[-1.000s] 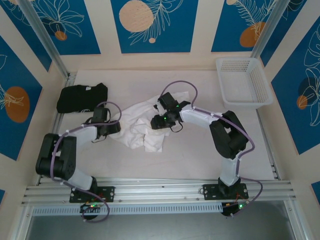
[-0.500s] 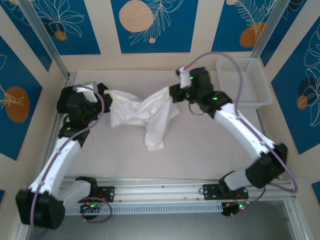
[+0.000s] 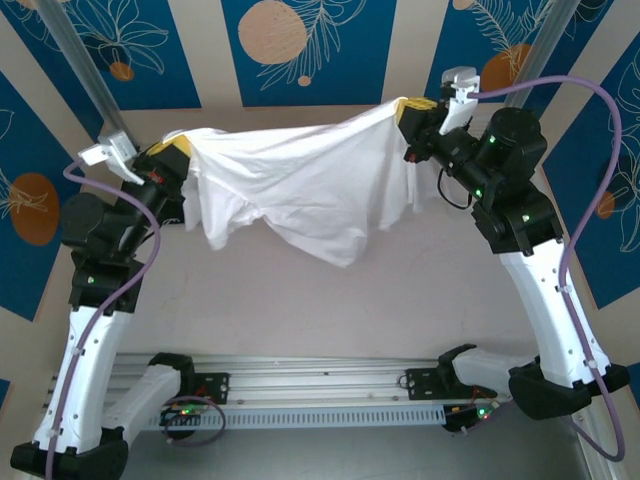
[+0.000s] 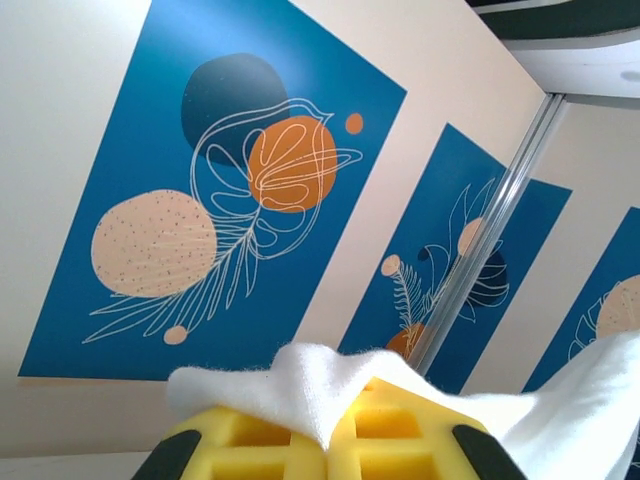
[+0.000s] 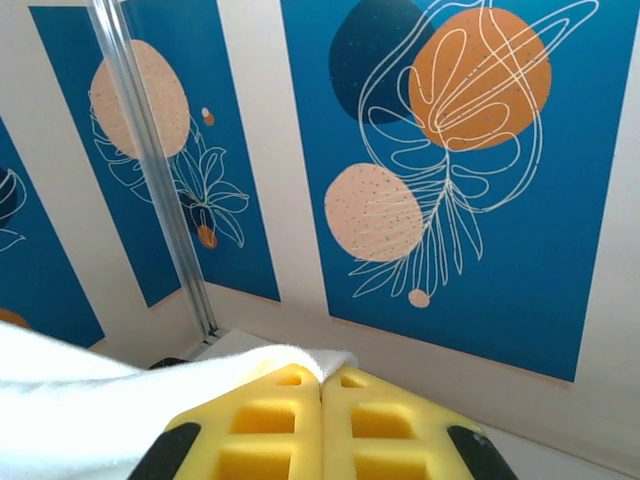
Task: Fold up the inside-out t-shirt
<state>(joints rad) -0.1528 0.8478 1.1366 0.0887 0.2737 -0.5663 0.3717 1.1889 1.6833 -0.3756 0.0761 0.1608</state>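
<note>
Spread-out step, no fold made yet. White t-shirt (image 3: pixel 310 185) hangs stretched in the air over the far half of the bench (image 3: pixel 330 300), with its lower edge sagging and uneven. Left pincer (image 3: pixel 178 150) is clamped tight on the top left edge, right pincer (image 3: pixel 412 106) on the top right. Next move probably needs the 2 arms to lower together, keeping tension, so the shirt lands flat.

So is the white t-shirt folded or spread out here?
Spread out, not folded. The t-shirt hangs stretched between the left end effector and the right end effector, each shut on its top edge, wrinkled fabric sagging below.
</note>
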